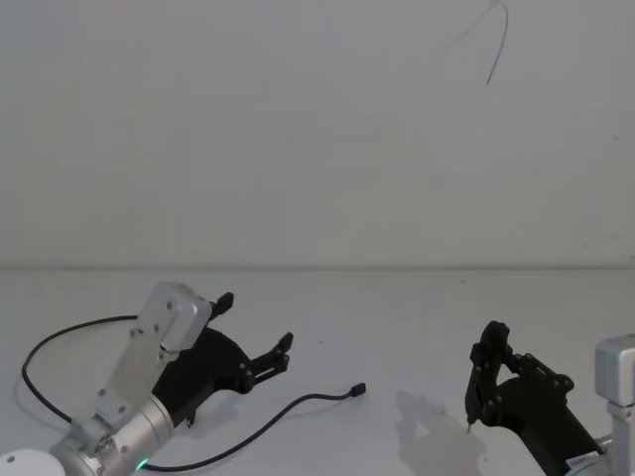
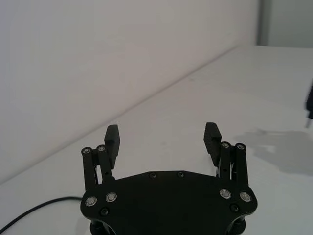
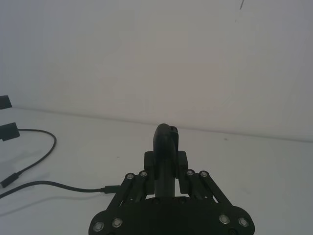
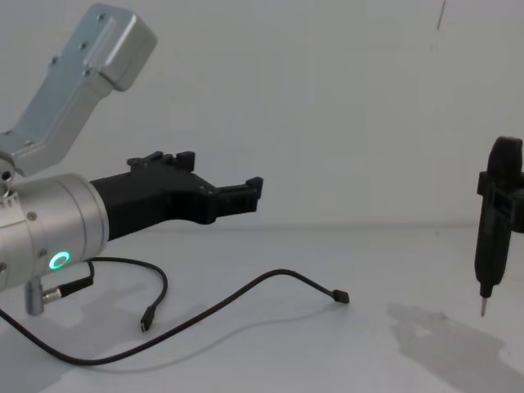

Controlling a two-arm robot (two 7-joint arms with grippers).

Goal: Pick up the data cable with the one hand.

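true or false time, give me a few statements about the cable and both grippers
1. The left gripper is open and holds nothing. True.
2. The data cable hangs from the left gripper. False: it lies loose on the table.
3. The right gripper is shut. True.
4. The right gripper rests on the cable's plug. False: the plug lies apart from it, between the two grippers.
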